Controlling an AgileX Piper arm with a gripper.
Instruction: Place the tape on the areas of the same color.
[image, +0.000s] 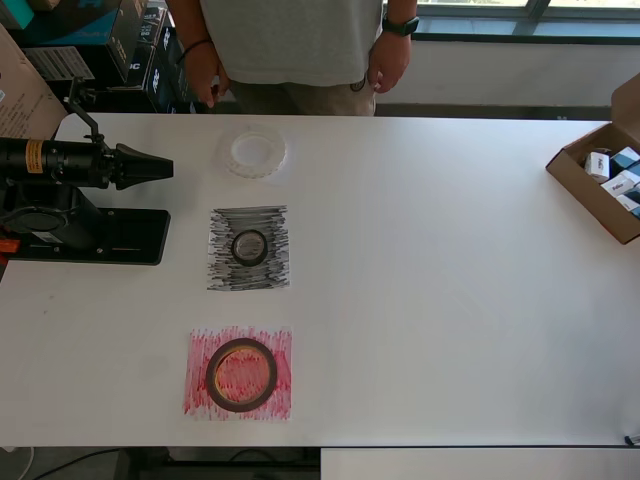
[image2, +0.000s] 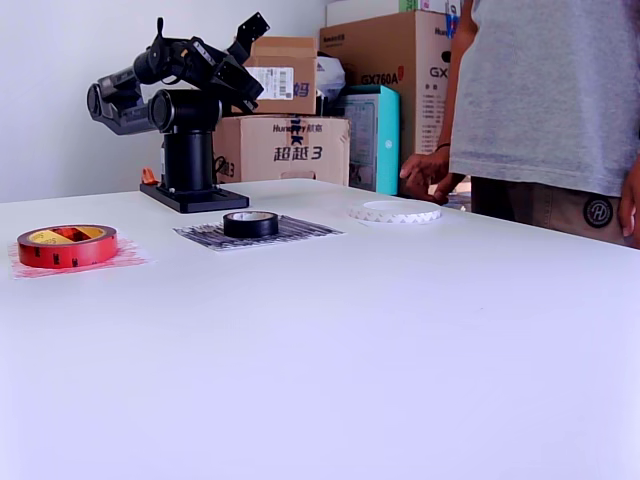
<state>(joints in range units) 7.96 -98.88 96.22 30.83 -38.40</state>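
Your white tabletop (image: 450, 300) is cut off at the overhead view's edges. A person in a grey shirt (image: 295, 40) stands behind it, head out of frame. An open brown cardboard box (image: 590, 195) is partly cropped at that view's right. Your black arm sits folded at its left; its gripper (image: 150, 166) holds nothing, and its jaws are shut. The red-brown tape ring (image: 241, 375) lies on the scribbled red patch (image: 200, 395), the wide translucent-white ring (image: 257, 153) on bare table, the small black ring (image: 250, 246) on the scribbled black-grey patch (image: 225, 270).
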